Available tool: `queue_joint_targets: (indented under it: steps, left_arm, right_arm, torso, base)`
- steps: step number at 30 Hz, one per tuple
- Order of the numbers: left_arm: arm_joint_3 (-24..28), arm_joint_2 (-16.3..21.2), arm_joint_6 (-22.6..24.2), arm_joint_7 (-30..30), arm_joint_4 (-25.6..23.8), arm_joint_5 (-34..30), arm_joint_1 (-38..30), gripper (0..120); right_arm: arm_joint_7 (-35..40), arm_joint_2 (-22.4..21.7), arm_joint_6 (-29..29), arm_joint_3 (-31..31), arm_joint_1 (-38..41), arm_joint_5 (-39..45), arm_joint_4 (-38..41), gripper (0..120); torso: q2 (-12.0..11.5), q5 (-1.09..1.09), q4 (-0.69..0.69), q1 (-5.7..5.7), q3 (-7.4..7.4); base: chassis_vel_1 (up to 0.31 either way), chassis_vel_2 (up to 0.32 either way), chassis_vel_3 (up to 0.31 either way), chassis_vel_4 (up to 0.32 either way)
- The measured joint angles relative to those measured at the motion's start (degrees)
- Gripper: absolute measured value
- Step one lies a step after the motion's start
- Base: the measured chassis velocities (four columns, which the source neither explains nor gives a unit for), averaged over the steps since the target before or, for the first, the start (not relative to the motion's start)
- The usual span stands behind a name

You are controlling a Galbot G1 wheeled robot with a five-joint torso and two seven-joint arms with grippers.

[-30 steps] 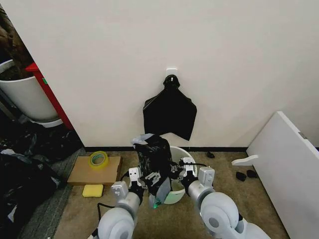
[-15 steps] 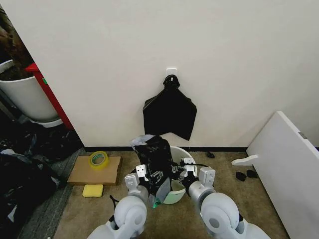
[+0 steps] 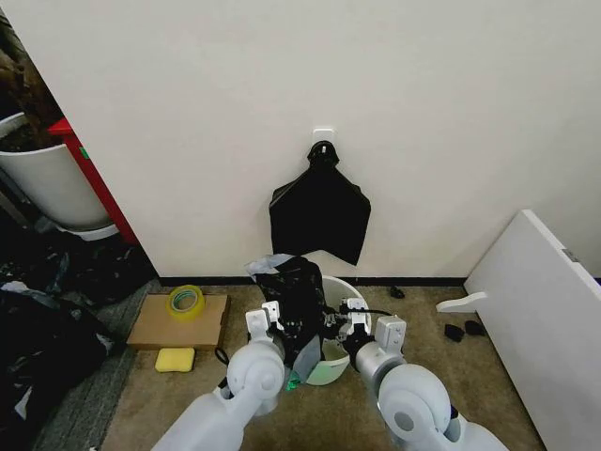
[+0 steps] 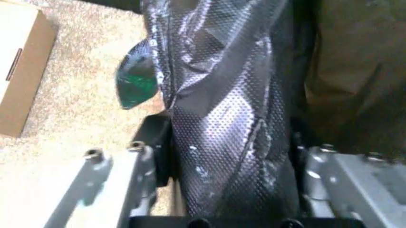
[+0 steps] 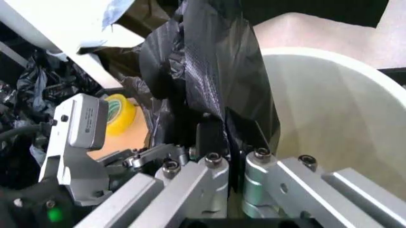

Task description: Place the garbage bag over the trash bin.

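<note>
Room: brown carpet (image 3: 357, 404) against pale wall (image 3: 282, 85); flat black bundle (image 3: 320, 209) hangs on wall hook above work spot.
Trash bin (image 3: 331, 362): upright on carpet near wall, mouth uncovered.
Garbage bag (image 3: 291, 296): bunched upright over bin's left rim, between both grippers, not spread over rim.
Left gripper (image 4: 225, 166): raised at bag's left side, fingers half closed and closing, bag fold between them, grip cannot tell.
Right gripper (image 5: 233, 159): over bin's mouth, clamped narrow on bag edge.
Change: left arm swung in closer to bag, forearm more upright; right arm, bin unmoved.
Nearby: cardboard box (image 3: 178, 322) with tape roll (image 3: 185, 301), yellow sponge (image 3: 175, 359), left of bin.
</note>
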Motion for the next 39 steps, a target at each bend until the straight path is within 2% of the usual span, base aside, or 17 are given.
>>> queue_joint_targets:
  steps: [4,6,7,12,19,24,28,32,34,39]
  left_arm:
    - [0.3,0.2,1.3,-1.7,0.0,-2.1,-0.4,25]
    - [0.4,0.2,1.3,-1.9,0.0,-2.2,-0.4,23]
    - [0.5,0.3,1.5,-2.5,0.1,-2.6,-0.4,15]
    - [0.2,0.2,1.5,-2.9,0.7,-3.0,-0.5,3]
    - [-0.8,-0.2,0.9,-3.2,1.1,-3.1,-0.6,3]
    - [-2.5,0.0,-1.6,-2.3,1.1,-3.4,0.3,3]
    - [-6.2,1.0,-5.1,-0.6,-1.2,-4.7,2.0,3]
    - [-9.1,2.0,-6.2,0.1,-3.4,-5.6,4.2,3]
    - [-10.1,2.5,-6.8,0.3,-4.2,-5.7,5.1,3]
    - [-11.2,3.5,-8.5,0.8,-6.4,-5.9,7.7,3]
  right_arm:
    - [0.1,0.0,0.1,0.0,0.1,0.2,0.0,0]
    - [0.1,0.0,0.1,0.0,0.1,0.2,0.0,0]
    - [0.1,0.1,0.2,0.0,0.1,0.3,-0.1,0]
    - [0.1,0.1,0.3,0.0,0.1,0.6,-0.1,0]
    - [0.1,0.1,0.4,0.0,-0.1,0.6,-0.2,0]
    - [0.3,0.1,0.5,0.1,-0.2,0.6,-0.2,0]
    - [1.7,-0.8,0.2,1.8,-1.8,0.4,1.6,0]
    - [2.3,-2.0,0.0,2.1,-1.7,0.4,2.2,0]
    - [2.6,-2.6,-0.2,2.2,-1.7,0.3,2.7,0]
    - [3.4,-4.5,-0.6,2.8,-2.6,-0.8,4.9,0]
  torso:
    - [0.0,0.00,0.00,0.00,0.00]
    - [0.0,0.00,0.00,0.00,0.00]
    - [0.0,0.00,0.00,0.00,-0.01]
    - [0.0,0.00,0.00,0.00,-0.01]
    - [0.0,0.01,0.00,0.00,0.00]
    - [0.0,0.00,0.00,0.00,0.00]
    - [0.0,0.00,-0.01,0.00,0.00]
    - [0.0,0.00,-0.01,0.00,0.00]
    - [0.0,0.02,0.03,0.00,0.00]
    - [0.0,0.00,-0.01,0.00,-0.01]
  base:
    - [0.000,0.000,0.000,0.000]
    - [0.000,0.000,0.000,0.000]
    - [0.000,0.000,0.000,0.000]
    - [0.000,0.000,0.000,0.000]
    - [0.000,0.000,0.000,0.000]
    - [0.000,0.000,0.000,0.000]
    - [0.000,0.000,0.000,0.000]
    - [0.000,0.000,0.000,0.000]
    - [0.000,0.000,0.000,0.000]
    - [0.000,0.000,0.000,0.000]
